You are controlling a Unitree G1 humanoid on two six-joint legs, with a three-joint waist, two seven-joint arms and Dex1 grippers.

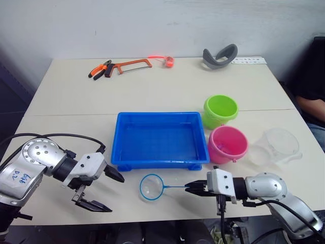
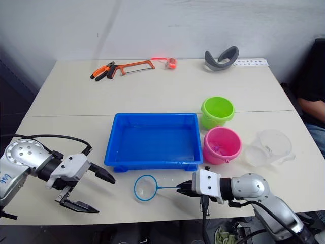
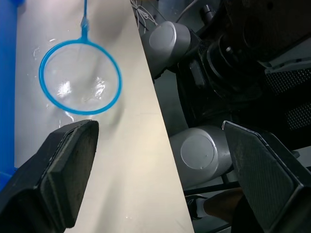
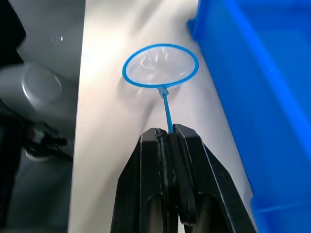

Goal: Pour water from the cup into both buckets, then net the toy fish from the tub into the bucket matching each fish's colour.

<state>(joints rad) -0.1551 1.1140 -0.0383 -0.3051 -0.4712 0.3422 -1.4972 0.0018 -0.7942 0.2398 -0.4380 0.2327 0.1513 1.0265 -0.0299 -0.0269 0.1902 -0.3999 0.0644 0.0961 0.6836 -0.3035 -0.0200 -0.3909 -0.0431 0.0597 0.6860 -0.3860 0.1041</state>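
The blue tub point(image 1: 160, 116) sits mid-table, holding shallow water. To its right stand the lime green bucket point(image 1: 220, 111) and, nearer me, the pink bucket point(image 1: 227, 144). The clear cup point(image 1: 277, 146) rests right of the pink bucket. The toy fish are in the pink bucket. The net point(image 1: 151, 187) is held above the table in front of the tub, its light-blue hoop point(image 4: 160, 65) pointing left. My right gripper point(image 1: 188, 187) is shut on the net's thin handle. My left gripper point(image 1: 116, 193) is open and holds nothing, left of the hoop point(image 3: 80, 76) and above the table's front edge.
At the back of the table lie an orange hacksaw point(image 1: 133, 64), orange-handled pliers point(image 1: 100, 69), a small orange item point(image 1: 168, 62), a grey curved band point(image 1: 220, 57) and a paper strip point(image 1: 249, 61). A seated person point(image 1: 312, 96) is at the right edge.
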